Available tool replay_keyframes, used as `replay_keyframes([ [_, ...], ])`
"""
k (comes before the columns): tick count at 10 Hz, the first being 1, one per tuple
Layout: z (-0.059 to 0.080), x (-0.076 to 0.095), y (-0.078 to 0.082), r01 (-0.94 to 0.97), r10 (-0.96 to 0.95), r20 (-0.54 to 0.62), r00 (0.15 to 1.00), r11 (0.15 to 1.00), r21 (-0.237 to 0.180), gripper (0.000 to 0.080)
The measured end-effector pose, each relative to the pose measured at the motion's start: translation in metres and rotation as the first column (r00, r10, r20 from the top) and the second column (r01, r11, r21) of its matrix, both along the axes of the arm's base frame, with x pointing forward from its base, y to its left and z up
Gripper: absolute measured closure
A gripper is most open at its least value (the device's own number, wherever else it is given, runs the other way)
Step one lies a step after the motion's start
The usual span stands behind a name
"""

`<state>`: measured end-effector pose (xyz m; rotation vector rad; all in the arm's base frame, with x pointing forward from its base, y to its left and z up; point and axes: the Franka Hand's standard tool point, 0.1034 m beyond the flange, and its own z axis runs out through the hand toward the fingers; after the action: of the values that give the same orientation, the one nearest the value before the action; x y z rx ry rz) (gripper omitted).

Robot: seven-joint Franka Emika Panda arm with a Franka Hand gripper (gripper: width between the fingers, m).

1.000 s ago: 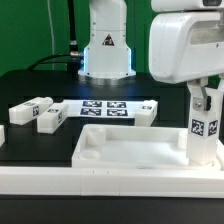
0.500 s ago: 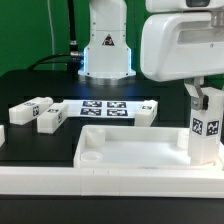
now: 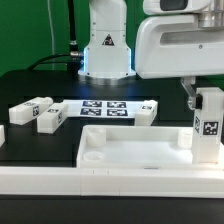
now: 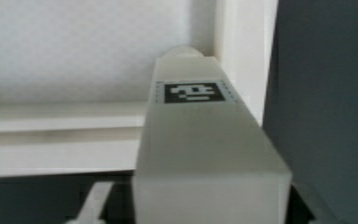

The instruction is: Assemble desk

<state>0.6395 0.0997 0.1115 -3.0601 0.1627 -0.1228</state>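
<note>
Tool (image 3: 203, 97) clamped on top of square white leg (image 3: 207, 135), upright in a corner of the desk slab (image 3: 130, 152), the exterior view's right. Probably light, hard, slippery; best held by flat sides.

White arm (image 3: 180, 45); base (image 3: 105, 45) black triangle mark, blue glow.

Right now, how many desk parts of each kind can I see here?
Large white rectangular plastic slab with raised rim: 1
Short square white legs: 4
Total: 5
</note>
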Motion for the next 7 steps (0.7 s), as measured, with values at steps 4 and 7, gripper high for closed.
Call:
replay_keyframes([
  [4, -0.0007, -0.0008, -0.0033, 0.326, -0.326, -0.032, 0.945, 0.945, 0.019, 0.0509],
  [7, -0.0012, -0.0020, -0.0053, 0.555, -0.553, -0.061, 0.831, 0.831, 0.024, 0.0509],
])
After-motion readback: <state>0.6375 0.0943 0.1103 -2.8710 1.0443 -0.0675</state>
